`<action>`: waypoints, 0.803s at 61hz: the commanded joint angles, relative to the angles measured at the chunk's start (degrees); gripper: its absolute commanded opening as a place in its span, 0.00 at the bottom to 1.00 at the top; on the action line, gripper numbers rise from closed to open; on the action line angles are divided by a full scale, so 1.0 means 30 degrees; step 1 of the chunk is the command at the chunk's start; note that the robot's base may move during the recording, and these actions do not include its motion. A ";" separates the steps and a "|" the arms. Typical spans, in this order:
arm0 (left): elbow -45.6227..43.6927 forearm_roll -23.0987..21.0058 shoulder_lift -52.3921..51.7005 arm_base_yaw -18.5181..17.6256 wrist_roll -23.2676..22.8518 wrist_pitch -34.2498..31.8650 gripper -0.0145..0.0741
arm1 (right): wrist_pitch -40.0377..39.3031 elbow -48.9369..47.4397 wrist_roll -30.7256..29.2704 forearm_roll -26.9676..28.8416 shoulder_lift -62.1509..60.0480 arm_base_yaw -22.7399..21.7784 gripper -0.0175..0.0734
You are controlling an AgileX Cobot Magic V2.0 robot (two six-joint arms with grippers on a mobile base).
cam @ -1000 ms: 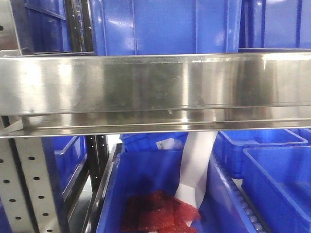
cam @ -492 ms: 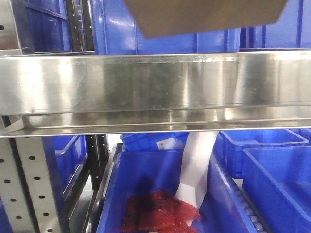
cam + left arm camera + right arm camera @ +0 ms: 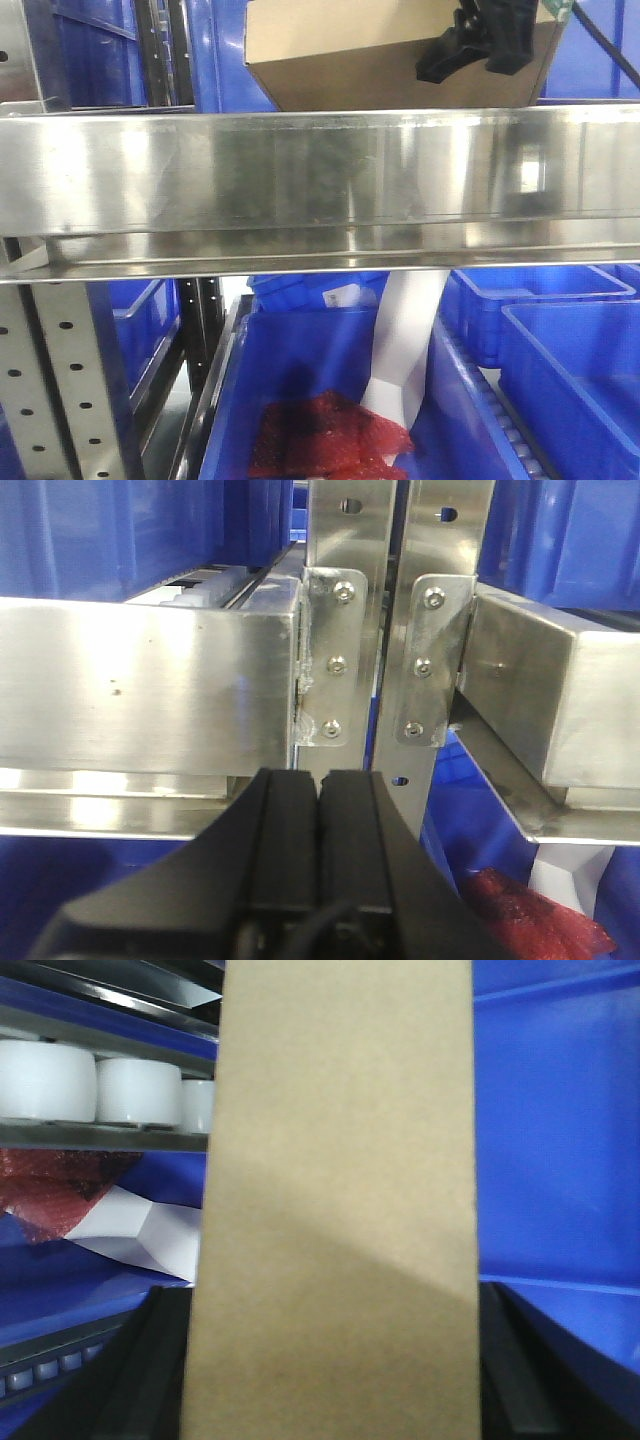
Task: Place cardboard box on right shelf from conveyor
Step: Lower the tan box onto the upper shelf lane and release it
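The cardboard box (image 3: 380,60) is at 12 o'clock in the front view, just above the broad steel lip of the right shelf (image 3: 300,180), with blue bins (image 3: 330,50) behind it. The right claw (image 3: 480,45) grips the box at its 3 o'clock end; in the right wrist view the box (image 3: 335,1210) fills the space between both black fingers (image 3: 150,1370). The left claw (image 3: 318,810) is closed on nothing, its fingers pressed together before the perforated uprights (image 3: 385,630).

Your front view faces the shiny stainless-steel shelf lip (image 3: 320,180) closely; your right wrist view shares its plain tan cardboard box (image 3: 335,1220).
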 commanded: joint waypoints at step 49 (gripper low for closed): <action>0.0181 -0.0112 -0.0287 0.0043 0.0007 -0.1655 0.03 | 0.3201 -0.0658 0.9411 0.3834 -0.4252 -0.0010 0.88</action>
